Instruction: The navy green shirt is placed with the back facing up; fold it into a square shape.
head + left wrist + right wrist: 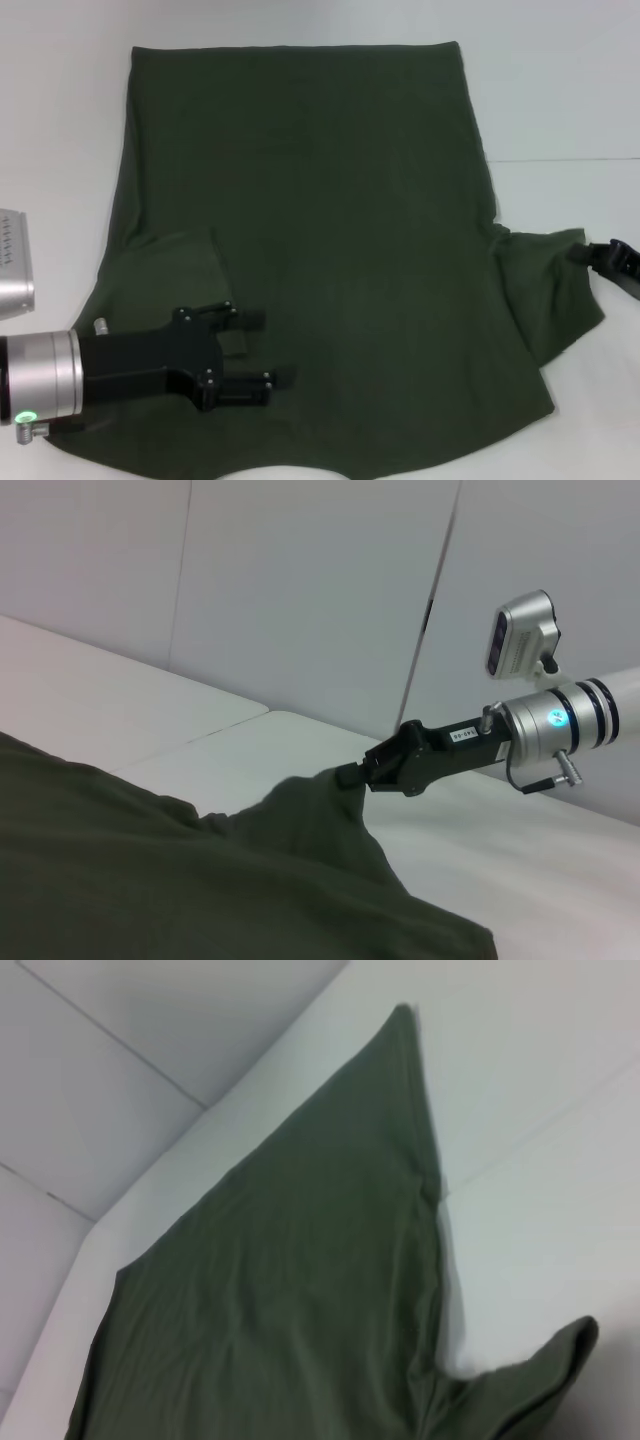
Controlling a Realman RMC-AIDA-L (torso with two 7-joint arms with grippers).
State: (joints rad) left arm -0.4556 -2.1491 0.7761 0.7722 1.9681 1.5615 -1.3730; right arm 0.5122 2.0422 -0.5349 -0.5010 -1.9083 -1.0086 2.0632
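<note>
The navy green shirt [330, 200] lies spread on the white table, plain back up, hem at the far side. Its left sleeve [170, 275] is folded in over the body. My left gripper [268, 348] hovers over the shirt's near left part, fingers apart, with nothing held. My right gripper [585, 253] is at the right edge, shut on the tip of the right sleeve [550, 290]. The left wrist view shows it [352, 773] pinching that sleeve and lifting it off the table. The shirt also shows in the right wrist view [280, 1290].
The white table [560, 100] runs beyond the shirt on all sides, with a seam line [570, 160] on the right. My left wrist camera housing [12, 265] sits at the left edge. White wall panels [300, 580] stand behind the table.
</note>
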